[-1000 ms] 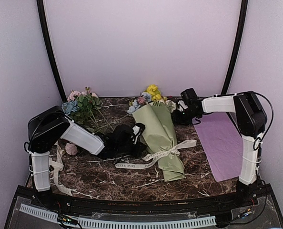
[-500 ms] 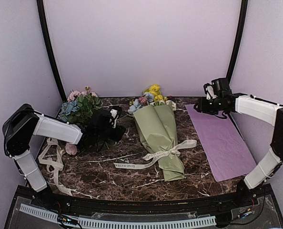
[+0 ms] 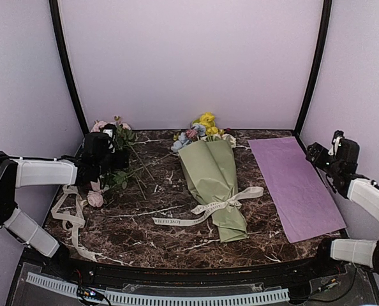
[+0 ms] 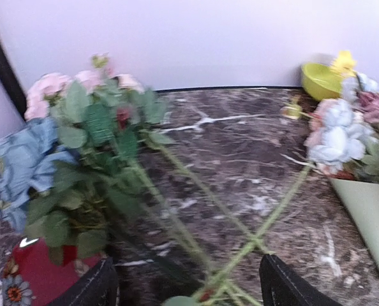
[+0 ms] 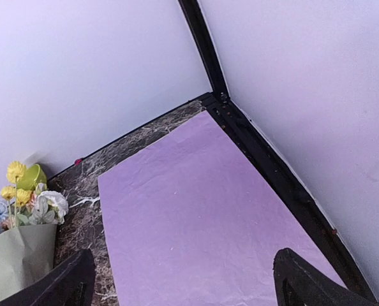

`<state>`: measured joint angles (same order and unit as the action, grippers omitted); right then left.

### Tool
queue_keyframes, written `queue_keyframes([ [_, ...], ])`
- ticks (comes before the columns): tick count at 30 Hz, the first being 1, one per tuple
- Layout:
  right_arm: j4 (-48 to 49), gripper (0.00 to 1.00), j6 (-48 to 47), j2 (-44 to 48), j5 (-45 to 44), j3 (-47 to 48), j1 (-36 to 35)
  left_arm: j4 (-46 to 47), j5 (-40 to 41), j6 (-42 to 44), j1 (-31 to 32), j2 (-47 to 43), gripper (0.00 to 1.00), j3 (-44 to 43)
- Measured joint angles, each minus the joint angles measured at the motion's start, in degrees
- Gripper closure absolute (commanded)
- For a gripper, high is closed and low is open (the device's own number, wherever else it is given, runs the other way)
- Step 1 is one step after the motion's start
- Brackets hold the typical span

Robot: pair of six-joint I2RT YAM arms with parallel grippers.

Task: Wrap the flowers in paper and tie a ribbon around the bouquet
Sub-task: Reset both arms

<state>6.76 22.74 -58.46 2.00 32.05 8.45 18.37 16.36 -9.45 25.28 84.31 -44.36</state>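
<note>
Bouquet (image 3: 215, 191) lies mid-table, narrow end toward you, wide end to the back wall w/ yellow, blue & pink flowers (image 3: 202, 127) poking out of the green paper (image 3: 205, 162). L to R: at the far left a spare cream strip (image 3: 67, 220) lies looped on the table (image 3: 145, 239). Your left gripper (image 4: 186, 287) hangs just beside the loose leafy bunch (image 4: 87, 146), fingers spread wide, only stems lying beyond them, so it holds nothing. Centre: the ribbon (image 3: 222, 204) crosses the lower part of the cone and looks knotted there, one tail running left onto the marble, the other right. You can't tell from overhead how tight the knot is. Next, the purple sheet (image 3: 295, 185) lies flat, unused. Your right gripper (image 5: 183, 277) sits by the right wall beside that sheet, fingers also wide apart & empty. Judging by that, wrap & tie look done, so you're prob. at the retreat step. Next move likely needs only both arms taken home w/o snagging the loose bunch or the ribbon tails. If the knot seems slack, it'd want one tail per gripper & a pull apart.
</note>
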Motion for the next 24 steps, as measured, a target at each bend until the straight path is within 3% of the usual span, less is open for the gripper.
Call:
queue_keyframes([
  [6,8.9,0.00,1.4,1.8,-4.7,-8.9,0.7,2.6,8.0,0.4,-7.1,-6.1,0.19,9.1],
  [13,13.3,0.00,0.3,0.3,-6.6,-9.1,0.7,16.4,17.4,8.2,-9.7,-13.4,0.18,19.5],
  [24,19.0,0.00,-1.3,-4.3,-7.8,-11.5,0.7,32.9,17.6,11.8,-10.7,-9.1,0.18,27.7],
])
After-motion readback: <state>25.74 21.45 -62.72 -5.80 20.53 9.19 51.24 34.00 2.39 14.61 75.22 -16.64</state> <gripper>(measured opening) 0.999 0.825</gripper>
